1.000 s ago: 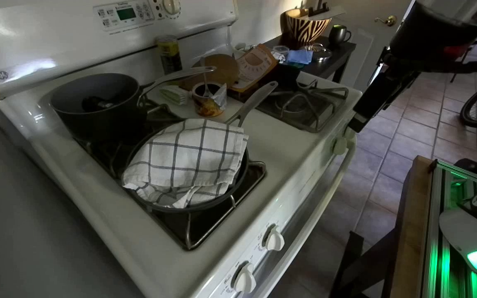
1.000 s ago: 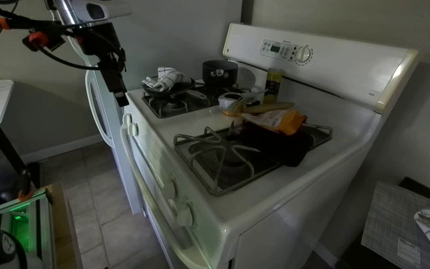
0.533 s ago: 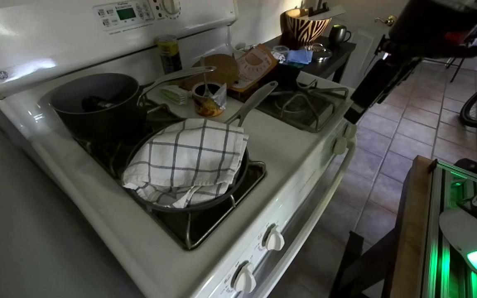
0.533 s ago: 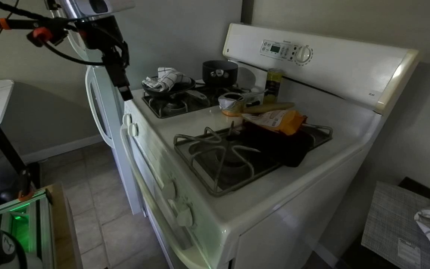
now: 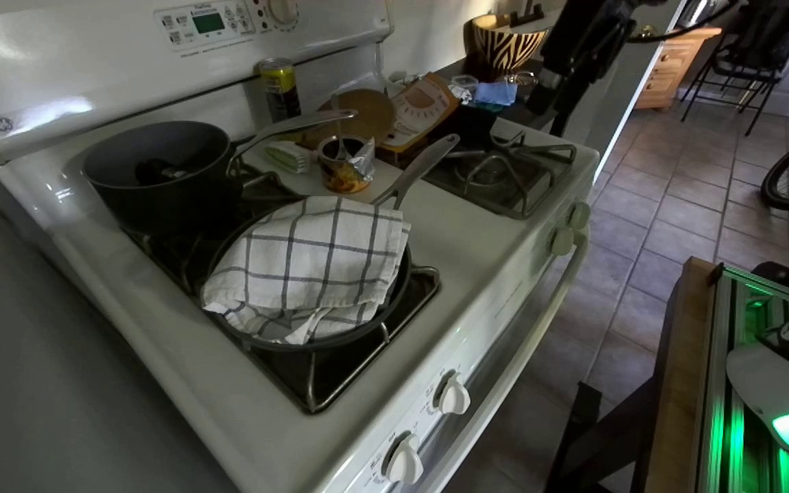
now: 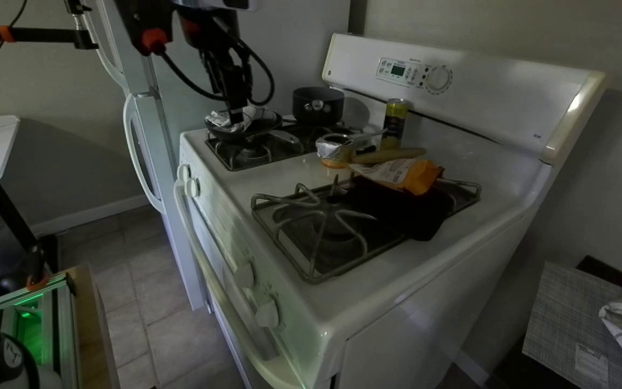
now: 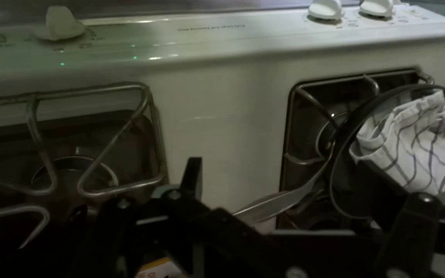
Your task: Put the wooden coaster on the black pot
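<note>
So, wooden coaster not held yet: in an exterior view it lies upper centre, behind the open cup, orange bag at its right edge (touching or not, can't tell). Gripper is right of it, well apart; black pot further left. My read: next reach runs leftward in that frame, likely downward too. Round disc, no long axis. Jaws stand wide apart in wrist view; nothing visible between them, no contact seen.

Black fingers, silver screws, black cable.
</note>
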Robot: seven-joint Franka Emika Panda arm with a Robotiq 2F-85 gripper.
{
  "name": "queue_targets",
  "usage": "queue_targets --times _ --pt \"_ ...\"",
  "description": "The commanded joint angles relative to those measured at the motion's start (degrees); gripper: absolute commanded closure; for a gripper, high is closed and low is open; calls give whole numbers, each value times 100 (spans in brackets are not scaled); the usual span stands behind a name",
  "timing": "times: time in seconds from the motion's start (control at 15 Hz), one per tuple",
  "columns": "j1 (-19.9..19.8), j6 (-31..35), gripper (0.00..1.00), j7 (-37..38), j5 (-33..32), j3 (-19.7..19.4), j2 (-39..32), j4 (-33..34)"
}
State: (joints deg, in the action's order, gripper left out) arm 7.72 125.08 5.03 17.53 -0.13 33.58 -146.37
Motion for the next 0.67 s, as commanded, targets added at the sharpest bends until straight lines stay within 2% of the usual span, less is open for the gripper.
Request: queue_targets --times 0.0,0.07,0.2,0.47,0.6 --pt "-355 46 0 262 207 -232 -1190 1052" --pt "-274 -1 0 -8 111 -150 -545 466" --pt "-368 11 0 -48 98 -173 -804 670" --pt "-345 12 0 -41 91 -95 -705 621" --pt "-414 678 0 140 181 -49 -732 493"
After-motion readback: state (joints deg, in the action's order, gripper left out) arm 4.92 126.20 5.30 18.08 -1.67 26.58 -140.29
